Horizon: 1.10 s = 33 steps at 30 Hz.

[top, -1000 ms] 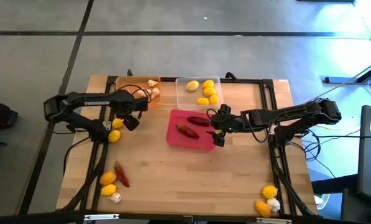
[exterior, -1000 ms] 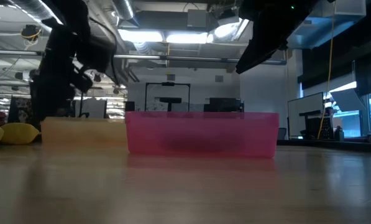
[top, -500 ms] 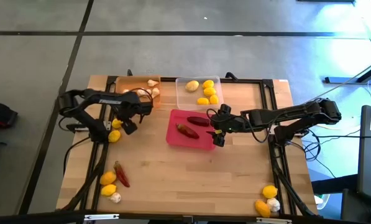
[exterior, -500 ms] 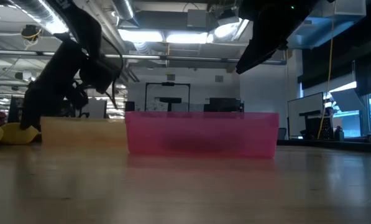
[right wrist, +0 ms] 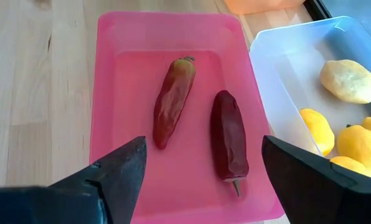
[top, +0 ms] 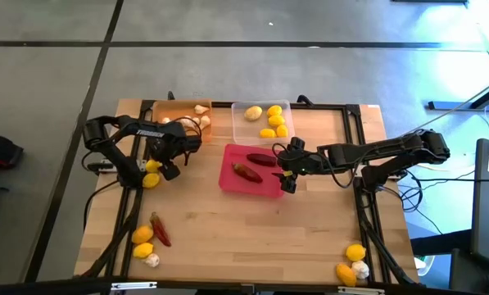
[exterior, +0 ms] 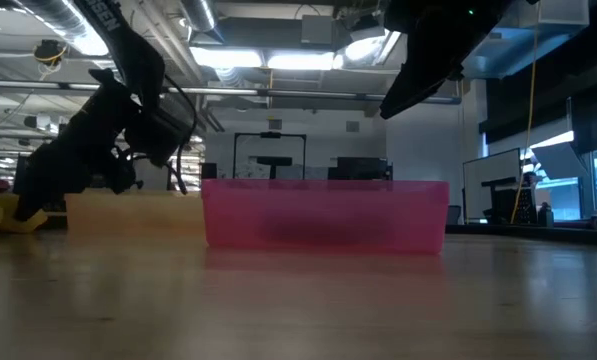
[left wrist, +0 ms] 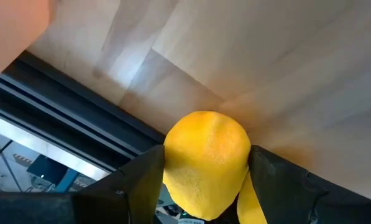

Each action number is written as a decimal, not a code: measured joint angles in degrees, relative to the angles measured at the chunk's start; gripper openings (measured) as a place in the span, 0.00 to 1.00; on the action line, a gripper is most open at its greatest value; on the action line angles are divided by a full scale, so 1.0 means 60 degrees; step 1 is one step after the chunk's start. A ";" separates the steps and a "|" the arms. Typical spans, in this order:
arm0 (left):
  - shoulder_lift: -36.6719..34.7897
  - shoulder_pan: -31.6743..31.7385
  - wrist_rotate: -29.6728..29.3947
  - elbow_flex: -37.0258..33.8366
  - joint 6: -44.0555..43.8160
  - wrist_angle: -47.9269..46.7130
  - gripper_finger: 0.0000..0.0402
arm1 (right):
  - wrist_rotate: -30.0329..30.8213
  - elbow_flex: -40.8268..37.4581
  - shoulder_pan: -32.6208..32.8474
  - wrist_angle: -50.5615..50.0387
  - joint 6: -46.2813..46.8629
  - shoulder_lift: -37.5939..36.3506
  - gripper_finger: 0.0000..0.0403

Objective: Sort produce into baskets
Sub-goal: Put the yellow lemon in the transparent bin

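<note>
**Arms at the trays, lemon between the left fingers**

Left arm reaches in from the table's left edge, folded at the elbow, its left gripper (top: 156, 166) tilted down beside the orange tray (top: 178, 111). In the left wrist view a lemon (left wrist: 207, 163) sits between the two fingers (left wrist: 138, 186), which stand wide and touch both its sides; whether it is lifted off the wood cannot be told. White lettering runs along the forearm, reading TROSSEN. A second lemon (top: 150, 180) lies just beside the gripper.

Right arm stretches level from the right edge, its right gripper (top: 287, 168) above the pink tray's (top: 228, 176) right rim, claw spread wide and holding nothing. Two chilies (right wrist: 173, 99) lie in that tray. The clear tray (top: 240, 111) holds lemons (top: 274, 121). Loose produce lies near the table's (top: 244, 238) front corners.
</note>
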 joint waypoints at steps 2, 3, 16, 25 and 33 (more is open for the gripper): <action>0.0000 -0.0002 0.0000 0.0000 0.0057 0.0015 0.56 | 0.0002 0.0000 0.0000 0.0004 -0.0001 0.0000 0.77; 0.0000 -0.0026 0.0000 0.0000 0.0085 0.0018 0.55 | 0.0001 0.0000 0.0000 0.0004 -0.0004 0.0000 0.77; 0.0007 -0.0098 -0.0072 0.0088 0.0280 -0.0008 0.36 | 0.0001 0.0000 0.0000 0.0014 0.0004 0.0000 0.77; -0.0821 -0.0659 -0.0197 0.0945 0.0297 -0.0355 0.36 | -0.0098 0.0000 0.0000 0.0382 0.0013 0.0000 0.77; -0.2096 -0.1355 -0.0345 0.1846 -0.0319 -0.0271 0.37 | -0.0099 0.0000 0.0000 0.0775 0.0031 0.0000 0.77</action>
